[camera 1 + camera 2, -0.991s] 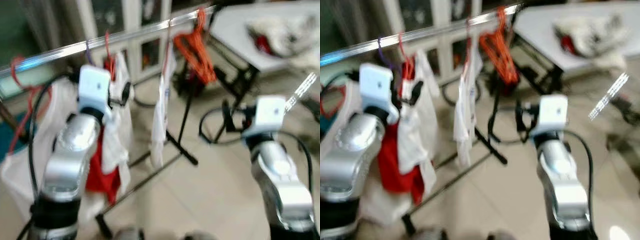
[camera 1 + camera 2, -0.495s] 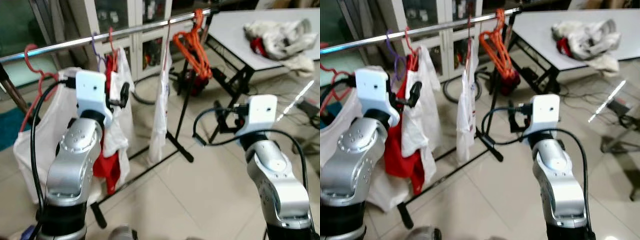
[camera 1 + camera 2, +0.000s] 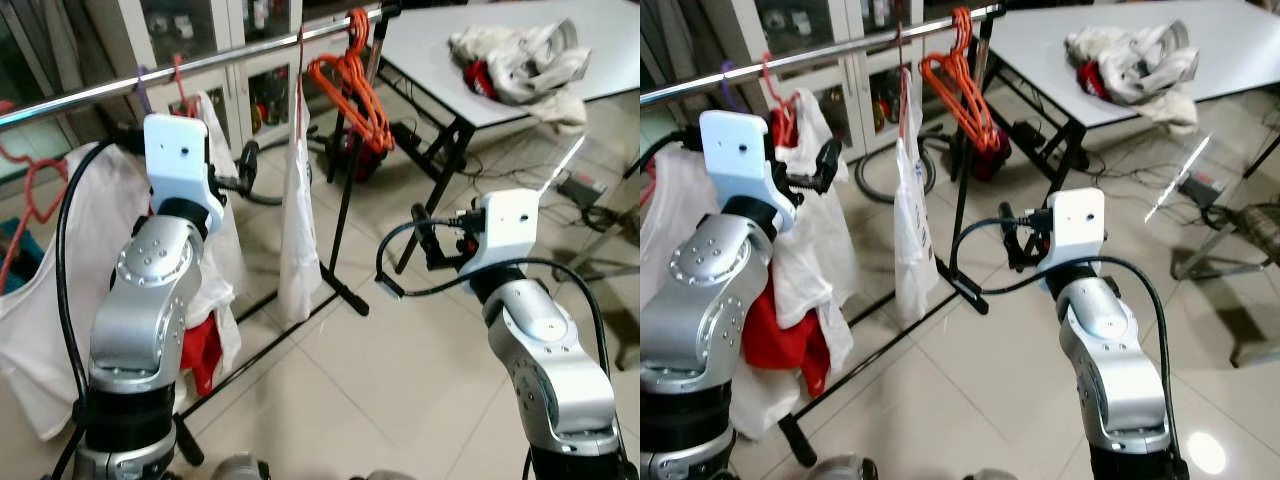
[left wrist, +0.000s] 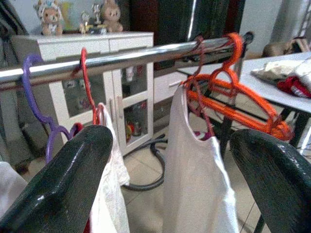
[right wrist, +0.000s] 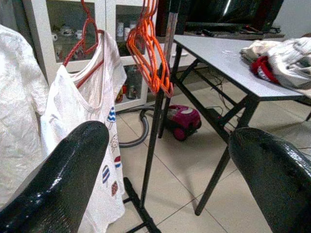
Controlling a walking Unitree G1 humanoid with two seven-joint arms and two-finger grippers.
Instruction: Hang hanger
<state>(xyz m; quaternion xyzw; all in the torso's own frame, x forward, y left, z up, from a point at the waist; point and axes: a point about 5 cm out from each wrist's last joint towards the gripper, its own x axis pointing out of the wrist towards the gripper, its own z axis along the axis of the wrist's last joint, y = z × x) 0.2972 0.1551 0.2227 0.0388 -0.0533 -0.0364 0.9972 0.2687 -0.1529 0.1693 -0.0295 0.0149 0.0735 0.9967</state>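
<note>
Since the earlier frame the camera view shifted; left gripper (image 4: 167, 179) and right gripper (image 5: 167, 179) jaws gape wide, empty, facing orange hangers (image 3: 350, 85) at the clothes rail's (image 3: 90, 95) end.

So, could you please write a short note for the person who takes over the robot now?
Left gripper: open, holds nothing, raised in front of the clothes rail.
Right gripper: open, holds nothing, raised toward the rack's end post.
Hangers: a bunch of orange hangers hangs at the end of the rail; shirts on hangers, one a white shirt, hang along it.
Table: a pile of clothes lies on it.
Done: nothing is in hand yet.
Left: pick up a hanger and hang it on the rail.
</note>
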